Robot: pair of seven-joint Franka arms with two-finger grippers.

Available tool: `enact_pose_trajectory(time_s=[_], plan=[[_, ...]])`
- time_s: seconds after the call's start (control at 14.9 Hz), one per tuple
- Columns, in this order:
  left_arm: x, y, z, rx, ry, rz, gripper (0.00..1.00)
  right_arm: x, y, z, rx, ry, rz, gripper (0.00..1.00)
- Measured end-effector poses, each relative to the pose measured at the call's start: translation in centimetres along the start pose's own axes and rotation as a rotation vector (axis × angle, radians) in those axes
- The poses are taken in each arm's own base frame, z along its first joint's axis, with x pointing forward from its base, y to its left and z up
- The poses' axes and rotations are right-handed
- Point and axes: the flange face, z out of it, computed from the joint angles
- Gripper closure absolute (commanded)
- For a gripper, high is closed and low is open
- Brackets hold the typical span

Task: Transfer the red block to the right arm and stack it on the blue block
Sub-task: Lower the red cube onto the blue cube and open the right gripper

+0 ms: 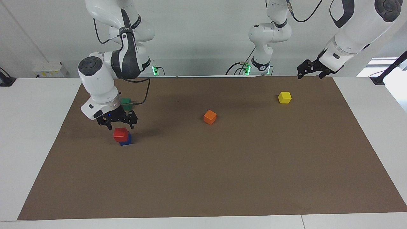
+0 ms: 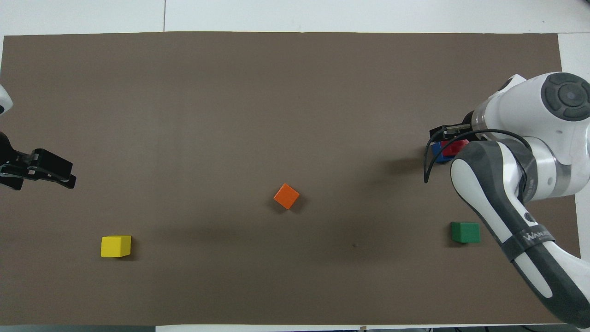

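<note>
Red block [image 1: 120, 134] sits on blue block [image 1: 126, 140] near surface's right-arm end. Right hand [image 1: 119, 124] wide, empty, just above. Green block [image 1: 126, 103] beside arm. Left hand [image 1: 310, 72] wide, waits over the opposite end's middle.

Red block [image 1: 120, 134] sits on blue block [image 1: 126, 140], toward right arm's end of mat [image 1: 222, 178]. Green block [image 1: 126, 103] nearer robots. Orange block [image 1: 210, 117] mid-mat. Yellow block [image 1: 284, 97] toward left arm's end, nearer robots.
</note>
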Motion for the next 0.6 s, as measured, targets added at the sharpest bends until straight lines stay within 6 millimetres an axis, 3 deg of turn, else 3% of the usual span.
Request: enact_pose_trajectory(time_s=[0.27,0.6], plan=[[0.0,0.0,0.0,0.000,0.000,0.000,0.00,-0.8,0.2,-6.3,0.028,-0.014,0.016,0.00],[0.0,0.0,0.0,0.000,0.000,0.000,0.00,-4.3,0.9,-13.2,0.053,-0.022,0.028,0.00]])
